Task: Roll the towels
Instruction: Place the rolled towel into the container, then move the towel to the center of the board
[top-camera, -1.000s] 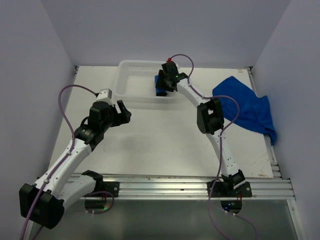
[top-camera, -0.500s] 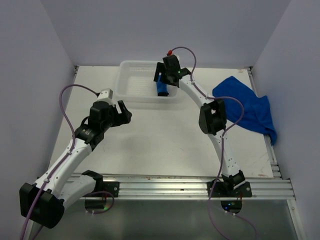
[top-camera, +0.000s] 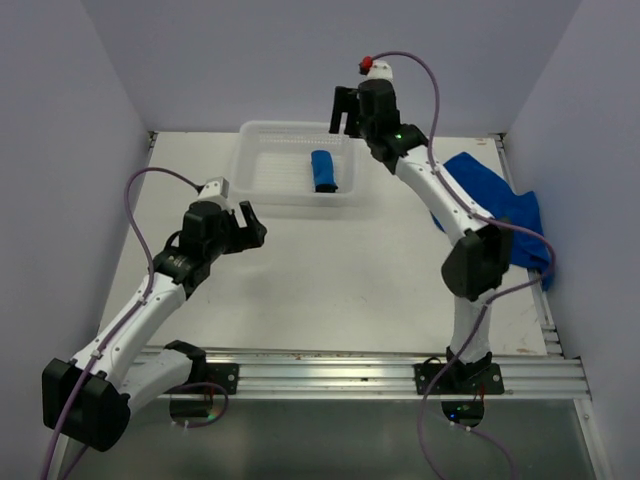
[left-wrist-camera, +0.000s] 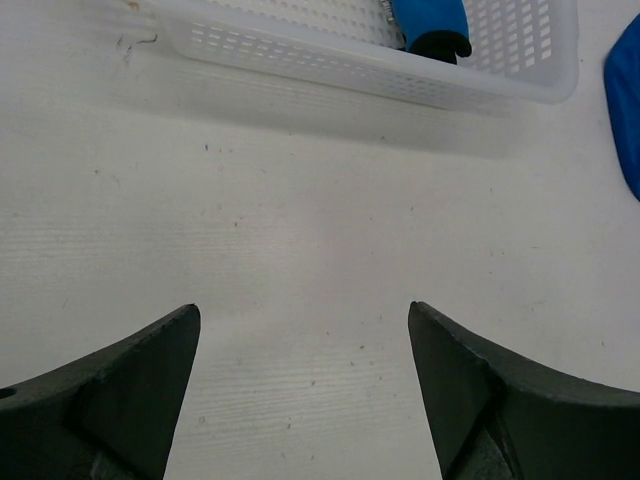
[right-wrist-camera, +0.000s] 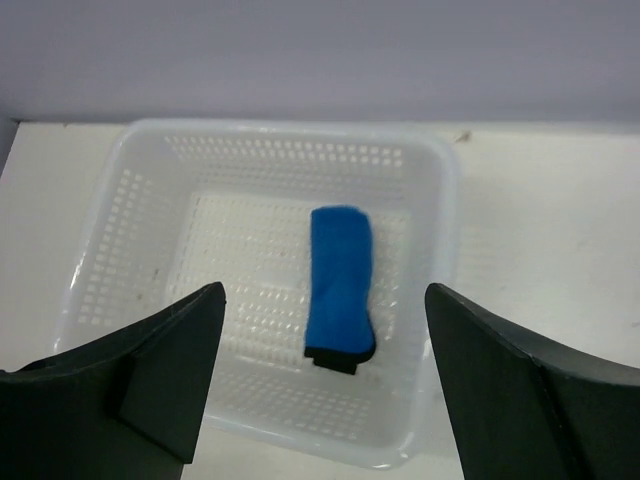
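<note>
Released rolled towel (top-camera: 323, 171) inside basket (top-camera: 262, 165); raised right gripper (top-camera: 345, 112) above basket, spread and empty. Left 1 loose towel (top-camera: 495, 215) beside basket.

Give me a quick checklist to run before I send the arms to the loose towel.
1. Rolled towel lies inside the white basket: ok.
2. Right end effector open, empty and above the basket, not touching the roll: ok.
3. Left end effector open, empty, over bare table: ok.
4. Second towel spread flat for rolling: not ok, it lies crumpled at the table's right side.
5. Second towel wholly on the table: cannot tell, the right arm covers part of it and one corner reaches the edge.
</note>
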